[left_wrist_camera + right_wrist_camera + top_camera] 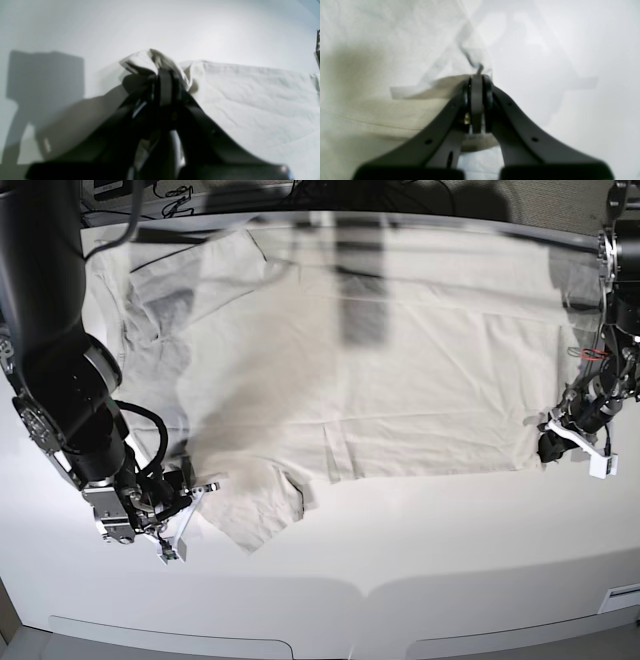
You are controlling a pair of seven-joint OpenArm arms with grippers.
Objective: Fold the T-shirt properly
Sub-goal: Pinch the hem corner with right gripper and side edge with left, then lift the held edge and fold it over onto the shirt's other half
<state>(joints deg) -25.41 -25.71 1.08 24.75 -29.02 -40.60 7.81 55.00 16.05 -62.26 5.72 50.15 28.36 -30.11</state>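
My left gripper [165, 75] clamped on a bunched T-shirt [250, 100] corner, fingertips buried in cloth, my right gripper [477, 80] closed at the hem, pinched fabric hidden, table [570, 50] alongside.

place: robotics lab | evidence: white table [400, 560] between two arms, loose cables [180, 195] behind
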